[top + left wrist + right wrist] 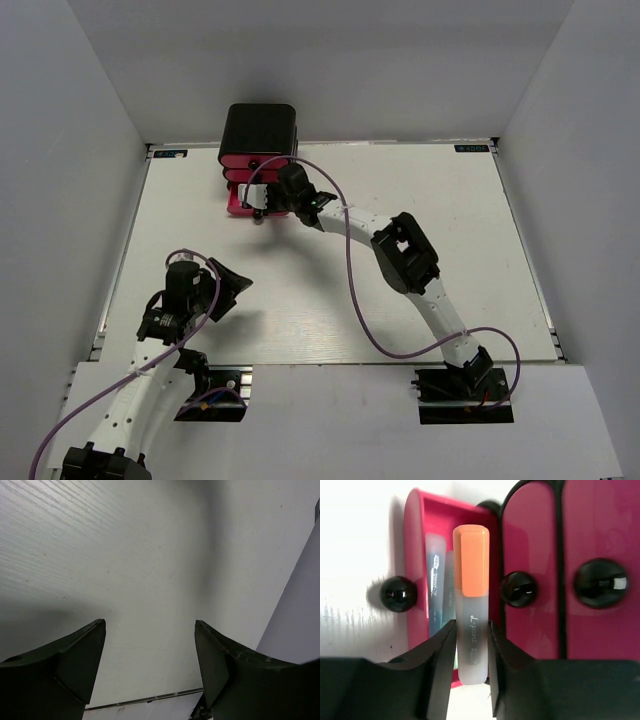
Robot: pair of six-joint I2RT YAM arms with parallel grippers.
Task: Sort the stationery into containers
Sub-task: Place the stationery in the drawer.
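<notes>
My right gripper (471,626) is shut on a clear capsule-shaped piece with an orange cap (470,580), gripping its lower body. The piece points away from me over the pulled-out pink-red drawer (415,555), along its right wall. Inside that drawer lies a bluish translucent piece (435,580). The other two drawers (600,530) are pushed in, with black round knobs (519,588). From above, the glossy black box (258,128) stands at the table's far edge with the right gripper (285,195) at its open drawer (238,205). My left gripper (150,622) hangs open over bare table, holding nothing.
The open drawer's own knob (398,594) sticks out to the left of my right fingers. White walls enclose the table (453,276) on three sides. A purple cable (350,270) loops along the right arm. The left gripper (235,290) sits near the front left.
</notes>
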